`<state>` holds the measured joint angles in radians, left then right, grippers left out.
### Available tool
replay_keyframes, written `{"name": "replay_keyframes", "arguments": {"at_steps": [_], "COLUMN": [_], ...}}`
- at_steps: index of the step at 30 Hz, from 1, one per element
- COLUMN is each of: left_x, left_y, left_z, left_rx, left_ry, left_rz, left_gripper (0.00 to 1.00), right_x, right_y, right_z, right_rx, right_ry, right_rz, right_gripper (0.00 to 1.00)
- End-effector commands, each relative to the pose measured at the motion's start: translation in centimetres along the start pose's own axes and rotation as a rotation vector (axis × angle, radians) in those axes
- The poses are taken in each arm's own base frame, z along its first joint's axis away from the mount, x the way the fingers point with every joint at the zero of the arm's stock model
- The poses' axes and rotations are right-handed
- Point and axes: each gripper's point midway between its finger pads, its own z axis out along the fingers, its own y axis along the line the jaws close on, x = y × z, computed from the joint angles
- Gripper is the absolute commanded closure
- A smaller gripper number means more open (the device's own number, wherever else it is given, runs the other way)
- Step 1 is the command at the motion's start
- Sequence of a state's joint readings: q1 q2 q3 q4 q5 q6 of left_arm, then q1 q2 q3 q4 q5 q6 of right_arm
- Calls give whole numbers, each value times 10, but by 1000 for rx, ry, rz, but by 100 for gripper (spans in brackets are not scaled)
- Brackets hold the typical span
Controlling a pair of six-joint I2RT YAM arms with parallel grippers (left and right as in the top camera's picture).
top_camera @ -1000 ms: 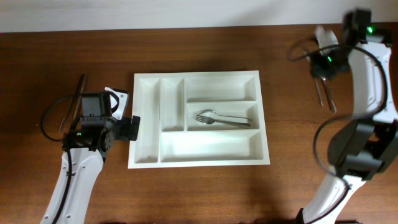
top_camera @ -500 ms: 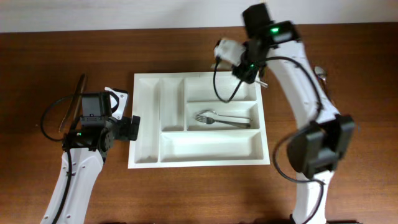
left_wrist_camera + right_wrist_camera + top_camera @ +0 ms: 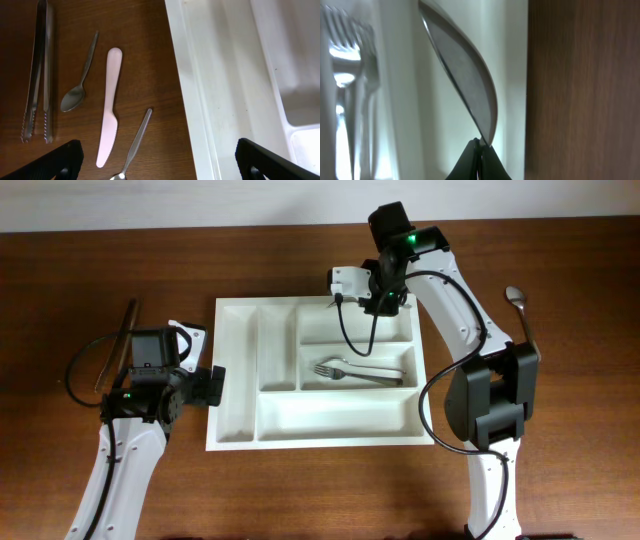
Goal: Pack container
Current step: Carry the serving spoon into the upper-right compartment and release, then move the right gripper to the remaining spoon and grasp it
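Observation:
The white container (image 3: 320,442) lies mid-table, with forks (image 3: 360,370) in its middle right compartment. My right gripper (image 3: 380,298) hangs over the upper right compartment. It is shut (image 3: 480,142) on a metal spoon (image 3: 465,75), whose bowl slants over the white tray floor beside the forks (image 3: 350,45). My left gripper (image 3: 212,385) stands open at the container's left rim (image 3: 200,100), its fingers (image 3: 65,160) straddling rim and table with nothing between them (image 3: 160,167).
Left of the tray lie metal tongs (image 3: 37,70), a small spoon (image 3: 77,80), a pink plastic knife (image 3: 110,107) and another metal spoon (image 3: 135,145). A spoon (image 3: 520,312) rests on the table at the far right. The right arm's cable loops over the tray.
The right arm has swung from the table's far right to over the tray's upper right compartment, carrying the spoon. The left arm has not moved.

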<state>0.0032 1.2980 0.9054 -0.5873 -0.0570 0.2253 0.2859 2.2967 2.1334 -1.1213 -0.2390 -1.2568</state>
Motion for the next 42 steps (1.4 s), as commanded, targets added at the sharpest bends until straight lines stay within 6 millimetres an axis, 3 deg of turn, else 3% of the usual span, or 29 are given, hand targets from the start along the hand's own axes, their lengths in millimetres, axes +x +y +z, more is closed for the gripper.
{"name": "replay_keyframes", "arguments": {"at_steps": [1, 9, 20, 23, 26, 29, 32, 34, 38, 42], "left_x": [-5, -5, -5, -5, -5, -5, -5, -5, -5, -5], "left_y": [4, 4, 4, 4, 4, 4, 4, 4, 4, 4], "left_z": [-2, -2, -2, -2, -2, -2, -2, -2, -2, -2], "left_rx": [-9, -9, -9, -9, -9, -9, -9, -9, -9, -9], "left_ry": [-9, -9, -9, -9, -9, -9, -9, -9, -9, -9], "left_rz": [10, 10, 10, 10, 10, 10, 10, 10, 10, 10], "left_gripper": [1, 1, 1, 1, 1, 1, 1, 1, 1, 1], "right_x": [-22, -23, -21, -25, -14, 17, 77, 131, 243, 317], "right_y": [18, 23, 27, 14, -19, -57, -88, -97, -85, -55], "right_z": [14, 26, 27, 13, -31, -92, -147, -172, -188, -170], "right_rx": [-73, -95, -111, -61, 62, 206, 342, 410, 468, 435], "right_ry": [-70, -40, -32, -44, -62, -118, -182, -195, -156, -85], "right_rz": [-28, 14, 57, 190, 395, 646, 961, 1136, 1412, 1565], "right_gripper": [96, 96, 90, 90, 88, 69, 52, 52, 52, 47]}}
